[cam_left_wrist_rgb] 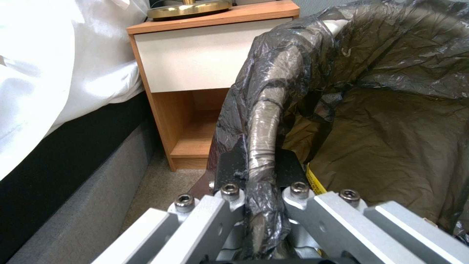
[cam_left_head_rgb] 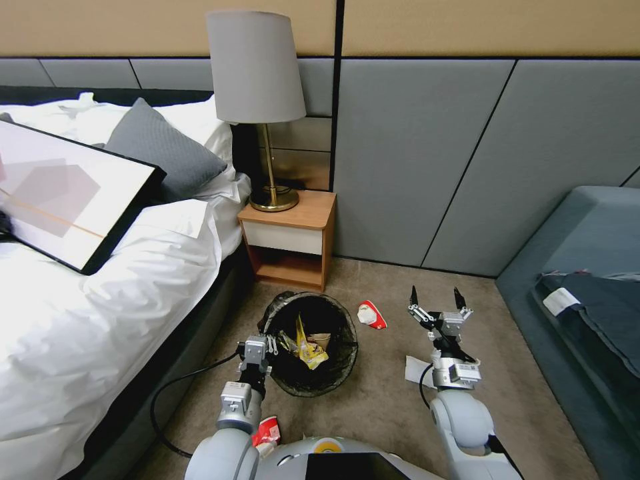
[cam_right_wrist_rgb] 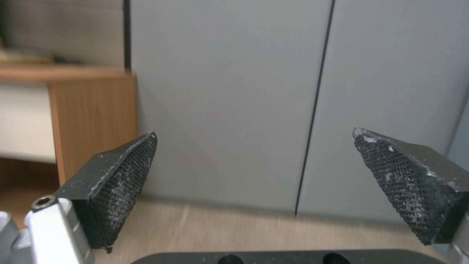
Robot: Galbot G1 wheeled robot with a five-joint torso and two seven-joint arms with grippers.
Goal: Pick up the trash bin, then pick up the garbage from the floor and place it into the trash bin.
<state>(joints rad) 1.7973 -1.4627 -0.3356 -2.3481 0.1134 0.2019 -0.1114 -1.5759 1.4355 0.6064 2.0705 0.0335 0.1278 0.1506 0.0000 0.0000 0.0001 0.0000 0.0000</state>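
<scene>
The trash bin is the landmark here: it sits low over the carpet in front of the nightstand, beside the bed, and the first step looks done. The left gripper is clamped on the bin's left rim; in the left wrist view its fingers pinch the bag-covered lip from both sides. Whether the bin is lifted clear of the floor I cannot tell.

Some garbage is already inside the bin: yellow snack packets and a brownish paper piece lie on the black liner.

What is left, as far as shows: a red-and-white wrapper on the carpet just beyond the bin's far right side, a white paper scrap to the bin's right, and another red-and-white wrapper on the near side of the bin, close to the robot's body (easy to miss).

The right gripper hovers to the right of the bin, jaws spread wide and holding nothing, its fingertips aimed at the wall panel. So I judge the task roughly half done, with three pieces to collect.
</scene>
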